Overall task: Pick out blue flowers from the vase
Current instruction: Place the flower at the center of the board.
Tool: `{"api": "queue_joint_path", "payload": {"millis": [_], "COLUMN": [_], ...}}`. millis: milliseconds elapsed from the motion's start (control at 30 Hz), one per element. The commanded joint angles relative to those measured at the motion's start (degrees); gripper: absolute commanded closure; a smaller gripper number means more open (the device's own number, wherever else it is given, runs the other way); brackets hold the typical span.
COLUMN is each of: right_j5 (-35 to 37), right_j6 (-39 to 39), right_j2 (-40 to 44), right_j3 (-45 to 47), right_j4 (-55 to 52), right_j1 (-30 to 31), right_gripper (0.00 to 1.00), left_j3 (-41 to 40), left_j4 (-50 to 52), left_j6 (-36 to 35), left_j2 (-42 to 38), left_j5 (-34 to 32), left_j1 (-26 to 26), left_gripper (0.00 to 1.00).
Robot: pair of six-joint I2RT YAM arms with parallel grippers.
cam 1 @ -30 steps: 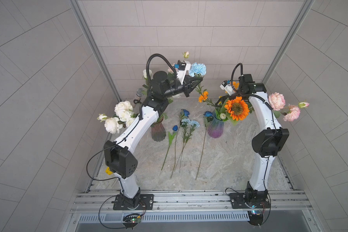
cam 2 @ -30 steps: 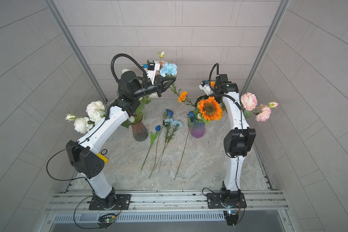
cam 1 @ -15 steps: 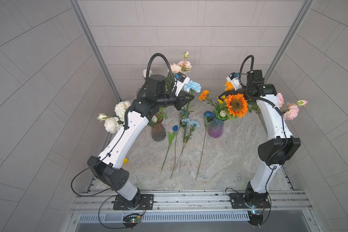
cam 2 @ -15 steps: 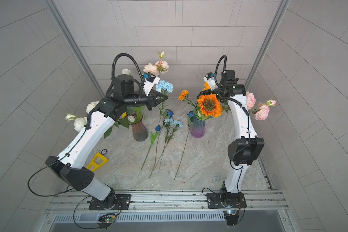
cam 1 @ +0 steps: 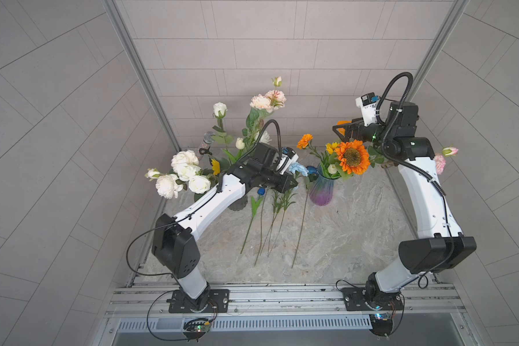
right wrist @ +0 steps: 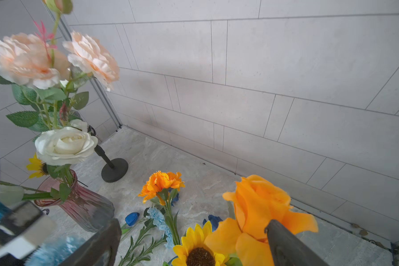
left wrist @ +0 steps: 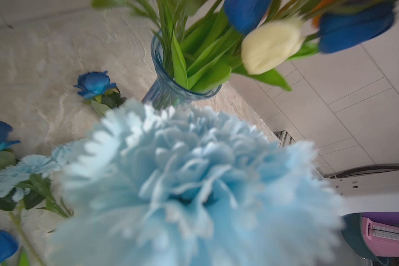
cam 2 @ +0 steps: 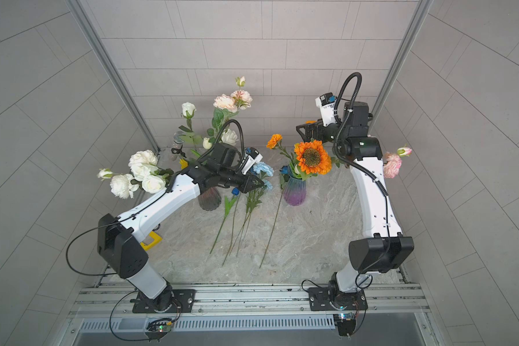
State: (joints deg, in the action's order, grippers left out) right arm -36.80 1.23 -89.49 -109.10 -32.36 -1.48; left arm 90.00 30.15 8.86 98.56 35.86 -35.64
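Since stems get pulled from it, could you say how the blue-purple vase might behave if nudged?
Probably tippy: the vase is slim and its sunflower leans out sideways. It looks like glass on a smooth tabletop, so it may slide, and could break if toppled.

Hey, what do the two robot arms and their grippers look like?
The left arm and right arm have white shell links, boxy black joint housings, black base plates and a ribbed black cable looping over each wrist. The left gripper and right gripper are black with pointed jaws, each topped by a white camera block.
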Motion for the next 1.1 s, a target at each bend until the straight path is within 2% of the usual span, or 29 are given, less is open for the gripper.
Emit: {"api": "queue_joint_path", "payload": {"millis": [0, 233, 533, 633, 667, 767, 833, 900, 1067], "right_j5": [1.99, 5.98, 12.66, 15.35, 16.75, 22.48, 26.36, 28.81, 33.32], "right_j6": [1.38, 0.52, -1.23, -1.42, -1.14, 0.13, 1.51, 3.15, 5.38], "right_j2": [3.4, 10.71, 21.16, 23.82, 24.9, 28.65, 30.86, 33.44, 40.41], "right_j3": [0.36, 4.49, 10.78, 11.51, 12.32, 17.27, 20.23, 22.88, 27.55], "right_j4": [4.71, 5.49, 4.84, 2.53, 1.8, 1.8, 1.81, 1.88, 2.25], "right_j1": [1.12, 1.77, 1.69, 1.7, 1.69, 1.74, 1.73, 1.76, 1.8], "right_gripper": [0.01, 0.01, 0.01, 0.01, 0.01, 0.01, 0.01, 0.01, 0.01], "left_j3": [1.65, 4.42, 14.87, 17.46, 17.9, 17.26, 16.07, 15.66, 12.91], "left_j4": [-0.2, -3.75, -3.64, -2.03, -1.55, -1.34, -2.23, -2.06, -3.27], "left_j6": [4.97, 7.94, 8.52, 7.8, 7.4, 6.08, 5.39, 4.58, 3.82], "left_j2": [5.76, 14.9, 26.69, 29.24, 29.85, 29.34, 27.96, 26.32, 19.38], "left_j5": [-2.2, -6.52, -7.93, -8.55, -8.48, -9.18, -9.42, -9.32, -9.77], "left_j1": [0.11, -0.04, 0.03, 0.13, 0.11, 0.22, 0.17, 0.25, 0.21], "left_gripper": [1.0, 1.0, 0.98, 0.89, 0.84, 0.54, 0.4, 0.36, 0.36]}}
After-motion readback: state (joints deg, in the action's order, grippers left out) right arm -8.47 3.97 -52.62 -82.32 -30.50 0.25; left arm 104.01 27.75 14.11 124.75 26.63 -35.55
